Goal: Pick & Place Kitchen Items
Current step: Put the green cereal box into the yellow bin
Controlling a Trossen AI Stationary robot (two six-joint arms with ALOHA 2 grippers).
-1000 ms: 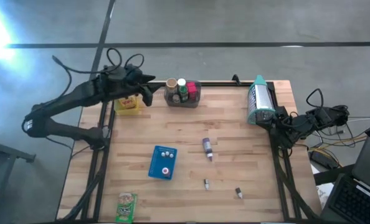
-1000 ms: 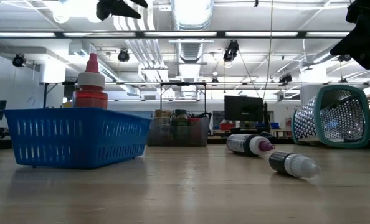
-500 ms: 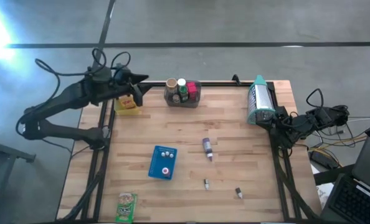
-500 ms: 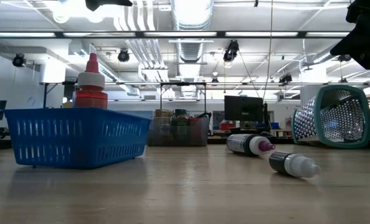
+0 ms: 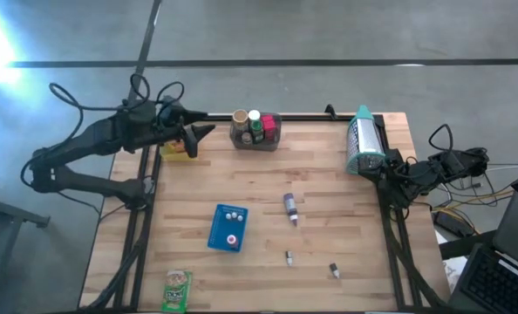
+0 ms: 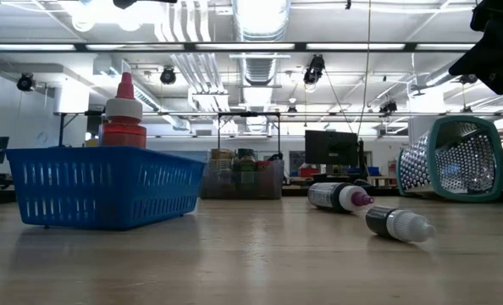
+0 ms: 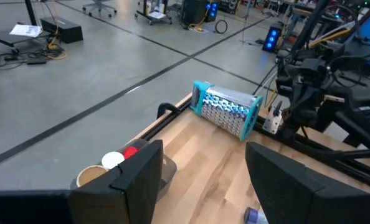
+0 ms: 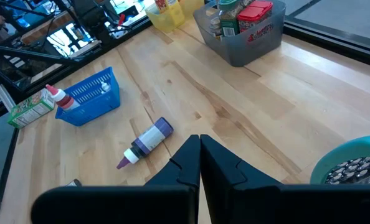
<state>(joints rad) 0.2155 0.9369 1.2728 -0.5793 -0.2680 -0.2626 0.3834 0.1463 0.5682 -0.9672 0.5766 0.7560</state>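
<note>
While ceiling lights [image 6: 260, 17] glow, wooden table [image 5: 329, 244] holds bottles [image 5: 290, 208].

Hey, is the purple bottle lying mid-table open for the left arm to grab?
Probably yes. The purple bottle lies alone on bare wood, nothing stacked on it, and the left gripper, open and empty, sits by the far-left corner.

The table [image 5: 329, 174] is mostly bare wood, so its middle gives wide passage. Along the far edge stand 3 obstacles: a yellow bin [image 5: 177, 147] at the far left corner with the left gripper [image 5: 195, 139] above it, a grey bin [image 5: 255, 132] of jars beside it, and a tipped teal box grater [image 5: 363, 141] at the far right corner. A blue tray [image 5: 228, 228], a purple bottle [image 5: 290, 208] and 2 tiny bottles [image 5: 289, 257] dot the centre, well apart. A green packet [image 5: 178, 290] lies at the near left corner.
</note>
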